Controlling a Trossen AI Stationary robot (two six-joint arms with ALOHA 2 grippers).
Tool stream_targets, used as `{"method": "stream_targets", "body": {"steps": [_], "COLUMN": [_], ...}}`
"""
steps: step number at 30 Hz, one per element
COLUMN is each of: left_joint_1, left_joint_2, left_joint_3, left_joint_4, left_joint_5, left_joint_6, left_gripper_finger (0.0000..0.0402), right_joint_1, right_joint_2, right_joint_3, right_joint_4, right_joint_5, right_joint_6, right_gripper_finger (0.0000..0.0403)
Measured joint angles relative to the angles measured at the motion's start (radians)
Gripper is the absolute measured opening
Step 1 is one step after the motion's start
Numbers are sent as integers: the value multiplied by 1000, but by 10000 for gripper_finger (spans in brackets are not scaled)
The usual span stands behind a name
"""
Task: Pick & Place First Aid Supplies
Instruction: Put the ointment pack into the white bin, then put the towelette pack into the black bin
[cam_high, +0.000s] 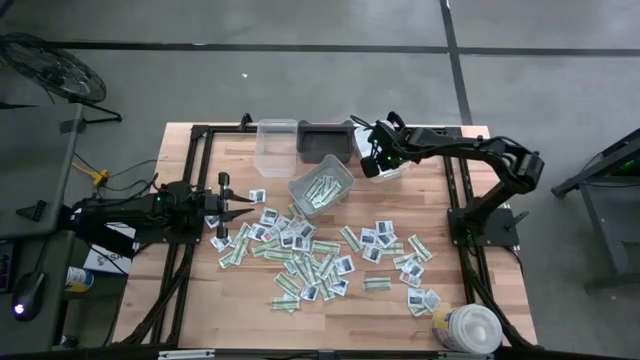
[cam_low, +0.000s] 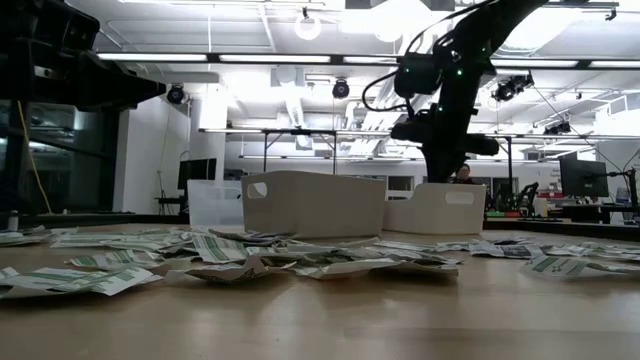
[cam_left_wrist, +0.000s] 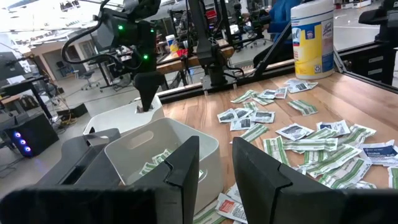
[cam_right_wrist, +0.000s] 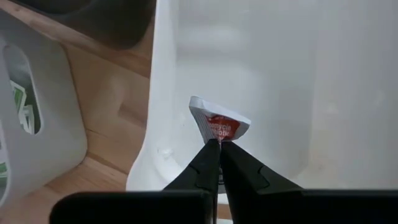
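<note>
fingers of the right gripper (cam_right_wrist: 219, 144) pinch a red-print packet (cam_right_wrist: 221, 124) over the white bin (cam_right_wrist: 348, 93), poised for release; left gripper (cam_left_wrist: 216, 163) waits, jaws apart.

Items counted, high view:

- Arms: 2 seen, 1 gripper each: left gripper (cam_high: 243, 209) at table 9 o'clock, right gripper (cam_high: 372, 160) at 1 o'clock.
- Bins: 4 seen at 12 o'clock: clear bin (cam_high: 277, 146), dark bin (cam_high: 326, 140), grey bin (cam_high: 321, 189), white bin (cam_high: 392, 170).
- Round tub (cam_high: 468, 328): 1, at 5 o'clock.
- Packets (cam_high: 318, 262): dozens loose on table, exact qty not countable; several more in grey bin.
- Red-print packets (cam_right_wrist: 221, 126): more than 1.
</note>
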Motion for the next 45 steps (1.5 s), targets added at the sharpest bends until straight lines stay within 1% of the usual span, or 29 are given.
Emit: {"method": "stream_targets", "body": {"steps": [3,11,16,21,27,34,37,41,45], "left_joint_1": [0,0,0,0,0,0,0,0,0], "left_joint_2": [0,0,0,0,0,0,0,0,0], "left_joint_3": [0,0,0,0,0,0,0,0,0], "left_joint_4": [0,0,0,0,0,0,0,0,0], "left_joint_5": [0,0,0,0,0,0,0,0,0], "left_joint_6": [0,0,0,0,0,0,0,0,0], "left_gripper_finger": [96,96,96,96,96,96,96,96,96], "right_joint_1": [0,0,20,76,209,381,438,503,567], "right_joint_2": [0,0,-39,-126,-207,-214,-215,-215,-224], "right_joint_3": [0,0,0,0,-2,-3,-17,-99,-200], "right_joint_4": [0,-6,-40,-136,-254,-343,-345,-307,-196], "right_joint_5": [1,-6,-23,-25,-24,-15,-13,-51,-57], "right_joint_6": [-1,6,6,-15,-203,-362,-376,-386,-415], "right_gripper_finger": [35,115,141,146,147,145,146,143,143]}}
